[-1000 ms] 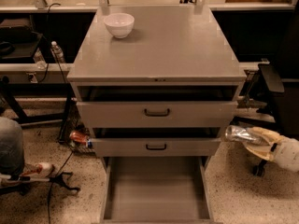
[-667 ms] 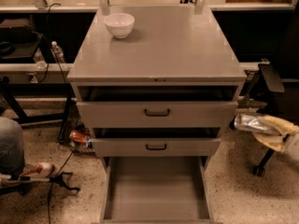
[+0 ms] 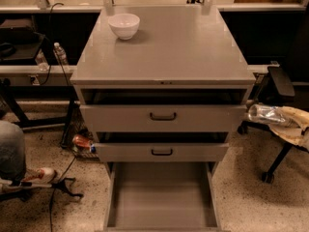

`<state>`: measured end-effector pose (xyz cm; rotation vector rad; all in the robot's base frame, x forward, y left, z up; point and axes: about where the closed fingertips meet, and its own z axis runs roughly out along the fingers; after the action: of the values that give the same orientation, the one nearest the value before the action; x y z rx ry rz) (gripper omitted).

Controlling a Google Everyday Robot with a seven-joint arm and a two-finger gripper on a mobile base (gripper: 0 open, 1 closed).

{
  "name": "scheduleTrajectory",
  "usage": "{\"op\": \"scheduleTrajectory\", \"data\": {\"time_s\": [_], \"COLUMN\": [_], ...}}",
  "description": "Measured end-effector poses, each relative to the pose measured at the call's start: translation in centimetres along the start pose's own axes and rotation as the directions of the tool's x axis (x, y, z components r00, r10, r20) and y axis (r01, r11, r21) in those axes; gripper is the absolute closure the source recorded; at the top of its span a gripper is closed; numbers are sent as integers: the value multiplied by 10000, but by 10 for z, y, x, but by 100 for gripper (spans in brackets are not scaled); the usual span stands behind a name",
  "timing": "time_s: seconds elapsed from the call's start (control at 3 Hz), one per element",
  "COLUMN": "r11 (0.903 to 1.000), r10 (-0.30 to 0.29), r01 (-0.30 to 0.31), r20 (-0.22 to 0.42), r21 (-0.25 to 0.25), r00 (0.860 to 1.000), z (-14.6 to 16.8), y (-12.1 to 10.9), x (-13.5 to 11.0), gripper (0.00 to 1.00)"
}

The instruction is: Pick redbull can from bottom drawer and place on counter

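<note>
The redbull can (image 3: 260, 113), slim and silvery, lies sideways in my gripper (image 3: 274, 117) to the right of the cabinet, level with the upper drawer. The gripper is shut on it, and its beige arm (image 3: 295, 125) comes in from the right edge. The bottom drawer (image 3: 161, 197) is pulled out, and its grey floor shows nothing on it. The counter (image 3: 183, 47) is the flat grey cabinet top, above and left of the can.
A white bowl (image 3: 124, 25) stands at the counter's back left. The two upper drawers (image 3: 162, 116) are slightly open. A black chair (image 3: 279, 83) is behind the arm. A reddish-orange can (image 3: 82, 141), clear bottles (image 3: 60, 53), cables and a person's leg (image 3: 12, 151) are at left.
My gripper has lifted the can from level with the middle drawer up to the upper drawer's height, drifting slightly right. Nothing else has moved.
</note>
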<state>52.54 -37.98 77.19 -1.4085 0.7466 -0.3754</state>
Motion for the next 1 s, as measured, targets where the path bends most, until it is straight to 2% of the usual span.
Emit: {"op": "scheduleTrajectory", "data": {"time_s": [0.33,0.67,1.0], "r11": [10000,9958,9850], "r10": [1,595,935], "r01": [-1,-545,-730], "r20": [-109,667,1278], "r21": [49,-732,-1566], "r00": [9999,9960,9874], "z": [6,33,50], "y": [-8,-35,-57], "x": [5,15,23], "gripper": [100,100,100]}}
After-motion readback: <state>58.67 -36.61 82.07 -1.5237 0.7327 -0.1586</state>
